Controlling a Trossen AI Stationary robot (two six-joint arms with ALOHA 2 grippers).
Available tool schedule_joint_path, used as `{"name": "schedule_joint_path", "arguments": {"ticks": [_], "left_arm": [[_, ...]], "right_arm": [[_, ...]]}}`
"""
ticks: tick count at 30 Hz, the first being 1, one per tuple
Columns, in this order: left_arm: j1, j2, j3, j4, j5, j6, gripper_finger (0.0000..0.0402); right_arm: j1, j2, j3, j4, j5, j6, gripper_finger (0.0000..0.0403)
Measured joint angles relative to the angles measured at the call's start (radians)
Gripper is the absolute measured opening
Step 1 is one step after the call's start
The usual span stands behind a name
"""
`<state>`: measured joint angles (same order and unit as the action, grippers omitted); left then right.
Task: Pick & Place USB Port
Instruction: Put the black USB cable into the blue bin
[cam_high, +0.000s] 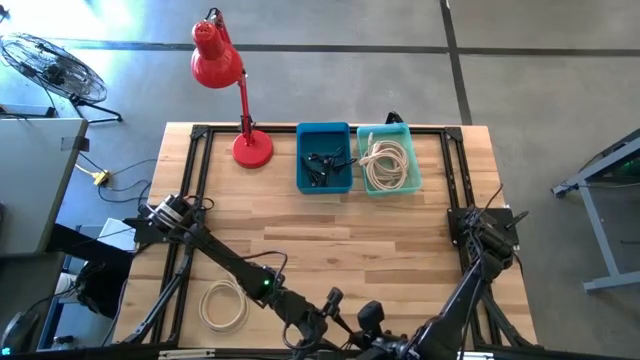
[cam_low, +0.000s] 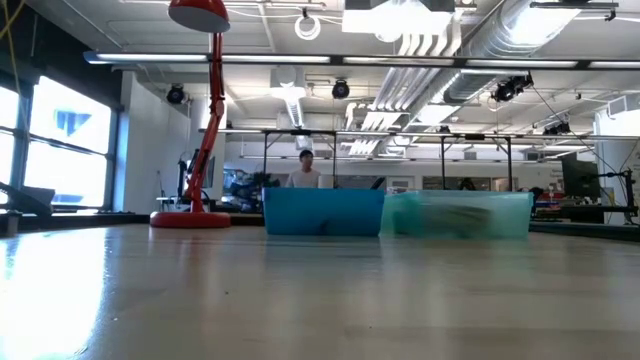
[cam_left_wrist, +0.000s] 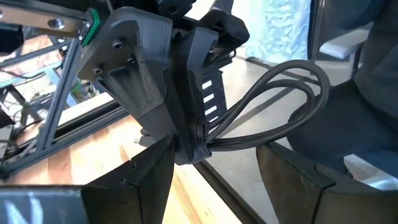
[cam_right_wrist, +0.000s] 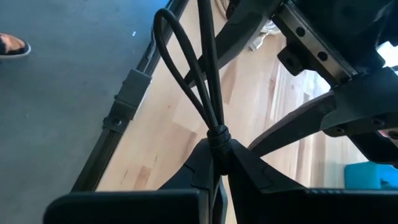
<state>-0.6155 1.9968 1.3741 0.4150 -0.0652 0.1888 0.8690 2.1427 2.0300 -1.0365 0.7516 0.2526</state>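
A black cable bundle (cam_right_wrist: 186, 68), bound by a tie at one end, is in my right gripper (cam_right_wrist: 219, 152), which is shut on it over the table's near edge (cam_high: 368, 318). My left gripper (cam_left_wrist: 214, 152) is open and faces it at close range (cam_high: 330, 305). Its two fingers stand on either side of the bundle's tied end (cam_left_wrist: 199, 148) without visibly touching it. The cable's loops (cam_left_wrist: 292, 87) stick out sideways past both grippers. The low view shows neither gripper. My right gripper pinches the black cable bundle at its tied end (cam_right_wrist: 217, 134) between the two fingers. The loops (cam_right_wrist: 177, 43) stand out beyond the fingertips, along the line of the fingers, clear of the table.
A coil of white cable (cam_high: 222, 305) lies near the table's near left corner. At the far edge stand a blue bin (cam_high: 325, 185) of dark parts, a teal bin (cam_high: 388, 188) of white cables and a red desk lamp (cam_high: 250, 148). A person (cam_low: 305, 170) shows far behind the table.
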Motion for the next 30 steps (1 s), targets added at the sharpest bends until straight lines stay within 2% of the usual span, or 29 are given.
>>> {"name": "schedule_joint_path", "arguments": {"ticks": [8,21,26,30], "left_arm": [[0.0,0.0,0.0,-0.007,-0.009,-0.021,0.022],[-0.002,0.002,-0.004,-0.003,-0.179,-0.047,0.022],[-0.001,0.002,-0.005,0.025,-0.225,-0.059,0.022],[0.001,0.021,-0.013,0.021,-0.226,-0.064,0.022]], "right_arm": [[0.002,-0.002,0.0,-0.004,0.037,0.01,0.0018],[0.004,-0.005,0.0,-0.085,0.229,0.137,0.0018],[0.004,-0.006,0.0,-0.083,0.295,0.162,0.0018],[-0.02,-0.021,0.009,-0.069,0.395,0.163,0.0018]]}}
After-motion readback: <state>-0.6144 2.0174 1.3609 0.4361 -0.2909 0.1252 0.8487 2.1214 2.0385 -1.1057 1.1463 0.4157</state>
